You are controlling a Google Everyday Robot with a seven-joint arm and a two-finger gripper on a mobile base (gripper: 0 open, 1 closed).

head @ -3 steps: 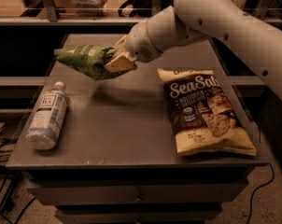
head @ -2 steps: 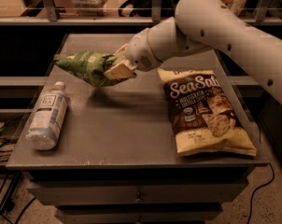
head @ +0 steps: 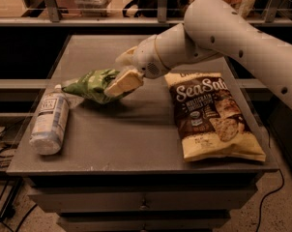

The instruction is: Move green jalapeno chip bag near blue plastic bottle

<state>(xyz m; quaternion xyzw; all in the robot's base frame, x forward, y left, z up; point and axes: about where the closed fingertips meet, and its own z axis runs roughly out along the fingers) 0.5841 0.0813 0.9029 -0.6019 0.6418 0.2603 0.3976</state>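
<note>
Just changed: over the last second the green jalapeno chip bag (head: 90, 85) has shifted only a little, staying over the left half of the table (head: 126, 149). The arm (head: 223, 33) has barely moved.
Gripper: the gripper (head: 121, 85) is at the bag's right end, a little left of the table's centre, reaching in from the back-right corner side.
Fingers: opened wide at the bag's right end, with one pale finger (head: 126, 80) still across the crinkled foil.
Green bag now: in the left half, about midway between the back and front edges and nearly level. Its left tip is just beside the bottle's white cap (head: 57, 87). A shadow sits close under it, and I cannot tell whether it touches the top.
Bottle: the blue plastic bottle (head: 49, 122) lies along the left edge, cap toward the back and base toward the front-left corner. It has been nudged and turned slightly.
Other bag: the Sea Salt chip bag (head: 211, 117) lies flat by the right edge toward the front-right corner, well apart.
Meaning for the task: the carry looks all but done, since the bag is already near the bottle.
Next call: probably draw the open gripper away from the bag without nudging the bottle, which could roll.
</note>
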